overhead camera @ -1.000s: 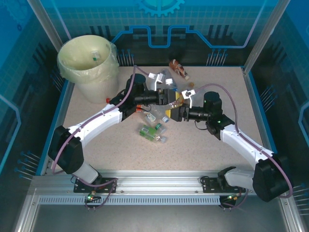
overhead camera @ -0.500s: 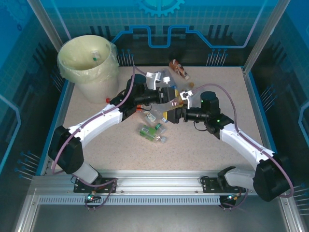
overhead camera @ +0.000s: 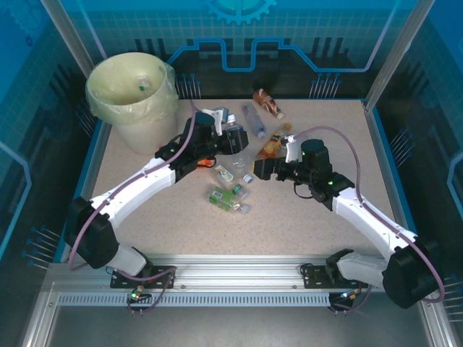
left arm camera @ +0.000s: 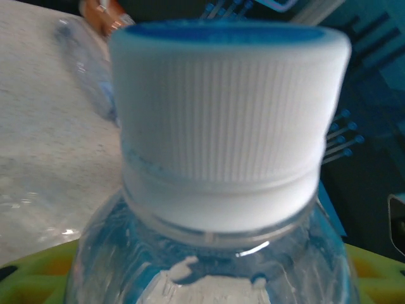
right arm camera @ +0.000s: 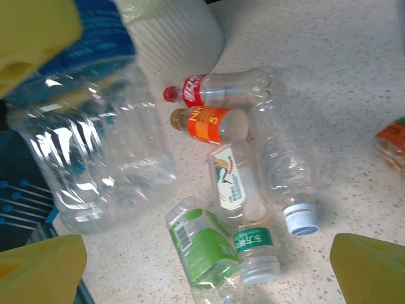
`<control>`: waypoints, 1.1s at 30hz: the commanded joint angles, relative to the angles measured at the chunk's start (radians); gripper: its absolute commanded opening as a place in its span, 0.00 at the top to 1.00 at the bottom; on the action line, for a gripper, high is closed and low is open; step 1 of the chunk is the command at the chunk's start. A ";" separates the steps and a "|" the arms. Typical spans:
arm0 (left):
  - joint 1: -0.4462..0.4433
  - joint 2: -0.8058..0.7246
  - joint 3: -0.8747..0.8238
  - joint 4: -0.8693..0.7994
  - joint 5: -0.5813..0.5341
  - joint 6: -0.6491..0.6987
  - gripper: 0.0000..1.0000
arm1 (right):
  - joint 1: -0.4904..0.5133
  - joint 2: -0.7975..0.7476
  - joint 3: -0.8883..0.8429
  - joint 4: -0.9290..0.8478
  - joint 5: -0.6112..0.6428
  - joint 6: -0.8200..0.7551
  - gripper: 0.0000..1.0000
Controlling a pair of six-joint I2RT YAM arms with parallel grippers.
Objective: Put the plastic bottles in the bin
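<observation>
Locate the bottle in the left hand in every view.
Top external: held bottle, clear, at picture centre.
Left wrist: its white cap, close up, centre.
Right wrist: its clear body with blue label, left side.
Shared landmark: speckled tabletop.

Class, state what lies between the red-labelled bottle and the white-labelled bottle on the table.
An orange-labelled bottle lies between them, in the right wrist view.

The right gripper has opened its jaws wide and let go of the bottle. The left gripper, which now grips this bottle alone, has moved a little closer to the bin, away from the right gripper.
</observation>
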 commanded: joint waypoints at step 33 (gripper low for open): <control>0.599 0.260 0.545 0.143 -0.350 -0.107 0.48 | 0.014 -0.034 0.070 -0.198 0.136 -0.067 0.00</control>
